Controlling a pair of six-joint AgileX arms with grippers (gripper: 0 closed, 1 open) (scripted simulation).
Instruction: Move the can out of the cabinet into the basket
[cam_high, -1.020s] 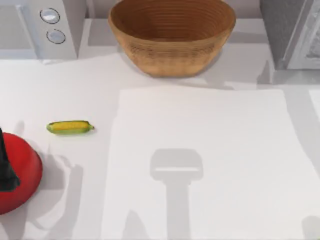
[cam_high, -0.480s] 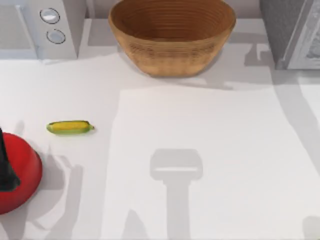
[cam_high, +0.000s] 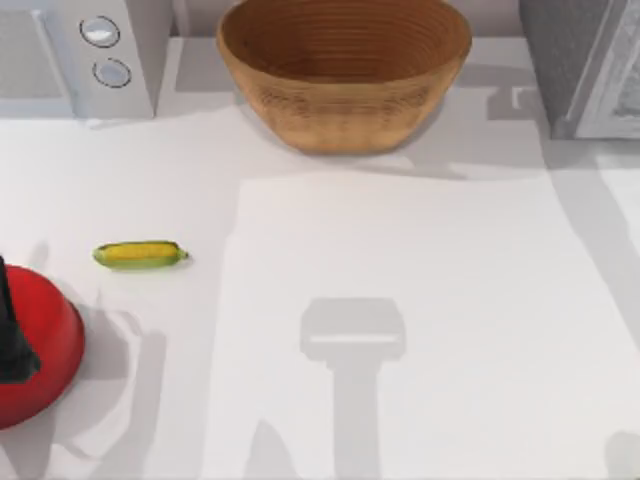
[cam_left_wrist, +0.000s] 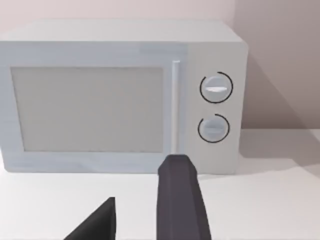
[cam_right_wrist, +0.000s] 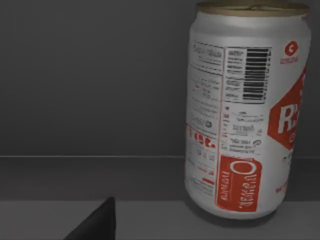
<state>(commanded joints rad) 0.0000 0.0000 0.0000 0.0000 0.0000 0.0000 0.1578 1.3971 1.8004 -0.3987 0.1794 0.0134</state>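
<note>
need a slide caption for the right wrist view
Upright can standing inside the dark cabinet, seen close up from the right arm's wrist camera.

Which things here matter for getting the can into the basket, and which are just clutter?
For the job:
can, standing upright on the dark shelf inside the cabinet
basket, at the table's far edge

Lying about:
corn cob
red pot
microwave

Top view: basket (cam_high: 345, 75) upper centre, appliance (cam_high: 85, 55) upper left, cabinet (cam_high: 585, 65) upper right, corn cob (cam_high: 140, 254) mid-left above pot (cam_high: 35, 355); can (cam_right_wrist: 247, 110) upright inside cabinet.
</note>
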